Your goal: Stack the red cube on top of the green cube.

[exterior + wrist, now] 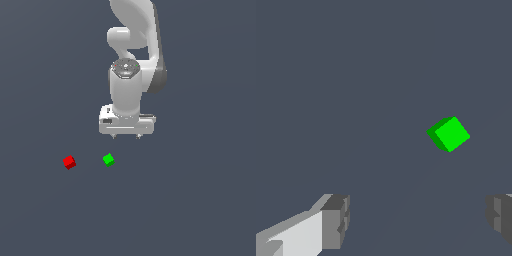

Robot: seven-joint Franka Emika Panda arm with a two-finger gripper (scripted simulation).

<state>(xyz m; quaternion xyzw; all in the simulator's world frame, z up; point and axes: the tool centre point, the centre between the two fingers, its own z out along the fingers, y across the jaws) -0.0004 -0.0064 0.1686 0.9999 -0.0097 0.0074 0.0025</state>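
Observation:
The red cube lies on the dark grey floor at the exterior view's left. The green cube lies a short way to its right, apart from it. The green cube also shows in the wrist view; the red cube is out of that view. My gripper hangs above the floor, behind and to the right of the green cube, touching neither cube. Its fingers stand wide apart with nothing between them, so it is open and empty.
The white arm rises behind the gripper at the top centre of the exterior view. The floor is plain dark grey with no other objects in view.

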